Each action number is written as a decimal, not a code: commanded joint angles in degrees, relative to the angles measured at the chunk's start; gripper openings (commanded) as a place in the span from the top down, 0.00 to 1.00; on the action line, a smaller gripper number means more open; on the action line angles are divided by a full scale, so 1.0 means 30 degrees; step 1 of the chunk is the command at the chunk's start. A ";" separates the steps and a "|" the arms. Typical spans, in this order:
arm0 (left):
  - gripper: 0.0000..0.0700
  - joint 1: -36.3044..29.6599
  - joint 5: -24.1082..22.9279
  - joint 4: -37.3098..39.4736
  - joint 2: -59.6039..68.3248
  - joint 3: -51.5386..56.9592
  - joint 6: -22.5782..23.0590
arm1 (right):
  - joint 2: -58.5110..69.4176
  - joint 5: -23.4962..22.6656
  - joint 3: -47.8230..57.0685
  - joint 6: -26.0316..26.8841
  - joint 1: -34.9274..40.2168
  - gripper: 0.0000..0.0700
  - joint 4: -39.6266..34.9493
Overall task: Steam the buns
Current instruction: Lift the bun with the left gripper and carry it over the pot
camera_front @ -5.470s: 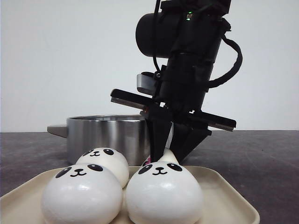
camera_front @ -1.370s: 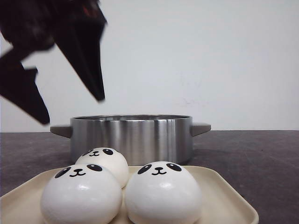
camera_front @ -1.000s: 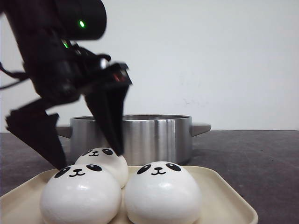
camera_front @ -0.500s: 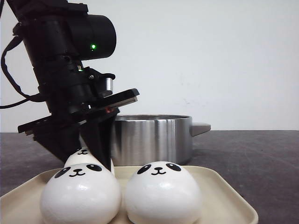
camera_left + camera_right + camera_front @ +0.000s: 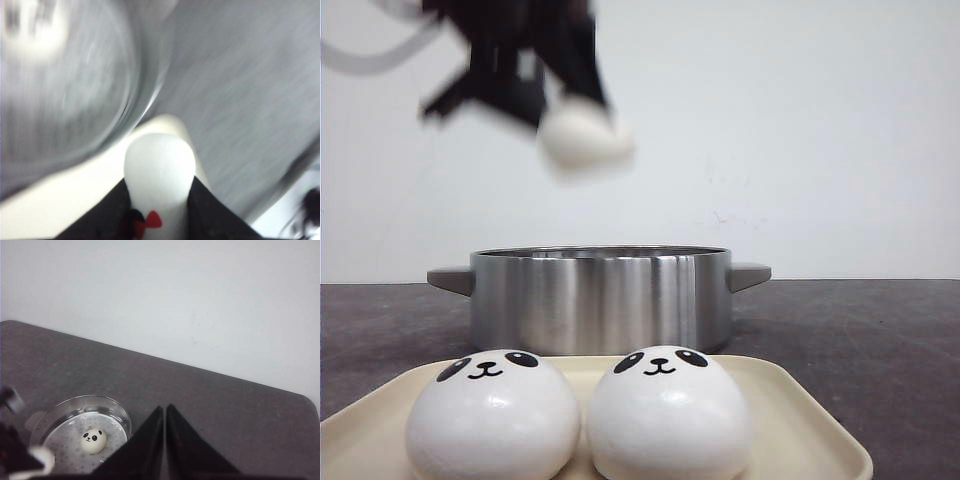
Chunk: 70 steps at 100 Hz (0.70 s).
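Over the dark surface point(image 5: 880, 320), the left hand point(image 5: 555, 95) grips 1 bun point(image 5: 582, 138) above the pot point(image 5: 600, 298); a fast swing could shake it loose. The right hand point(image 5: 165, 440) is pinched closed, empty.

A dark grey, speckled table point(image 5: 880, 340) runs back to a pale wall point(image 5: 800, 130). On it, toward the far side, stands a steel pot point(image 5: 600, 298) with a stubby handle at each end. Nearer, a cream tray point(image 5: 800, 420) lies flat on the table, just in front of the pot. To the right of both, only the dark tabletop shows.
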 commanded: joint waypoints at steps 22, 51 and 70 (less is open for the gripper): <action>0.98 0.1683 -0.1923 -0.1392 0.2681 0.5224 0.1800 | 0.0153 0.0029 0.0335 0.0204 0.0226 1.00 -0.1377; 0.98 0.3534 -0.1974 -0.2841 0.8073 0.8779 0.3140 | 0.0044 0.0022 0.0299 0.0364 0.0226 1.00 -0.1384; 0.98 0.4197 -0.2302 -0.3242 1.1336 0.9959 0.3133 | 0.0036 0.0036 0.0299 0.0670 0.0226 1.00 -0.1384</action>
